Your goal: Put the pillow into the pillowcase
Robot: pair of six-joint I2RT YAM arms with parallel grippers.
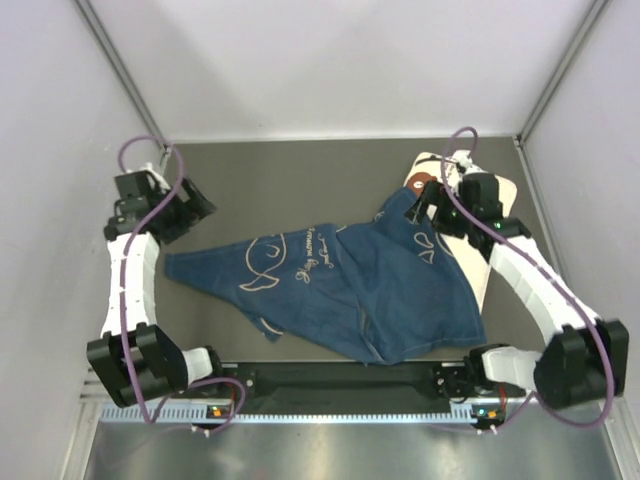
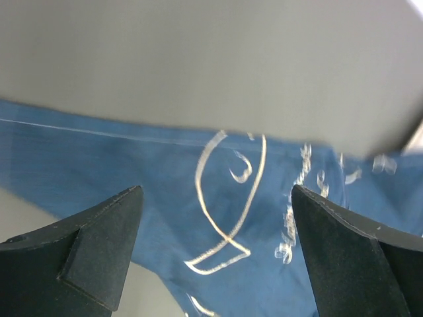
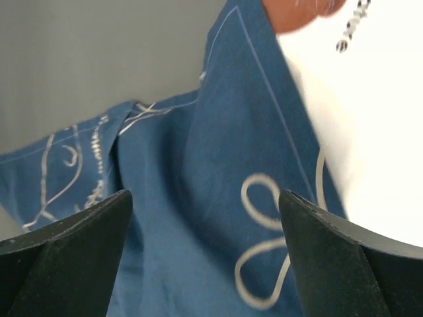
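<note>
The dark blue pillowcase lies crumpled across the middle of the table, its white whale drawing facing up. The cream pillow lies at the back right, its near end covered by the pillowcase's right part. In the right wrist view the pillow shows white with a brown print at the top. My left gripper hangs open over the pillowcase's left corner, nothing between its fingers. My right gripper stands open above the pillowcase where it overlaps the pillow, holding nothing.
The dark grey table top is enclosed by white walls at the back and both sides. A black rail with the arm bases runs along the near edge. The pillowcase's lower fold reaches close to that rail.
</note>
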